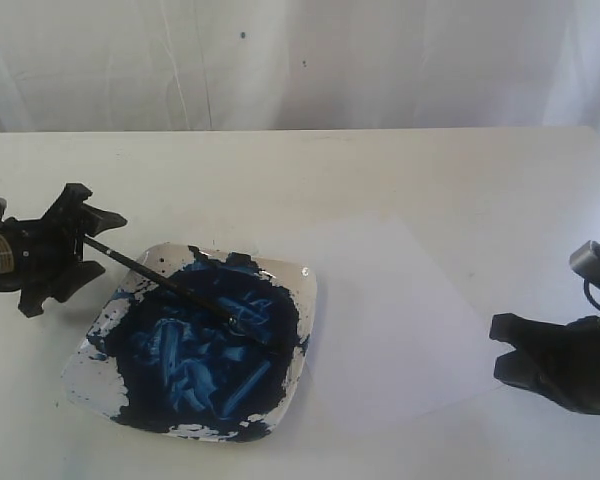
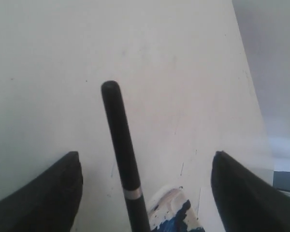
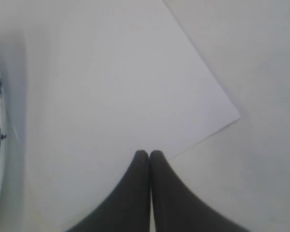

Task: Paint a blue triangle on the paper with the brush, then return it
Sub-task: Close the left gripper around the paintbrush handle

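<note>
Left wrist view: brush (image 2: pixel 119 137) midway across the gap of the wide-open, empty left pincer (image 2: pixel 146 155).

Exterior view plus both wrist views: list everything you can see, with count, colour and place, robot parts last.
paper: one, white, blank, flat on the table to the right of the dish
dish: one, square, white, on the table left of centre
blue paint: one dark blue mass, smeared across the dish
brush: one, black handle, tip in the paint, handle slanting out past the dish's left side
table: one, off-white, under everything
backdrop: one, white cloth, behind the table
left gripper: one, black, open, fingers either side of the brush's handle end, not closed on it
right gripper: one, black, shut, at the paper's right edge
</note>
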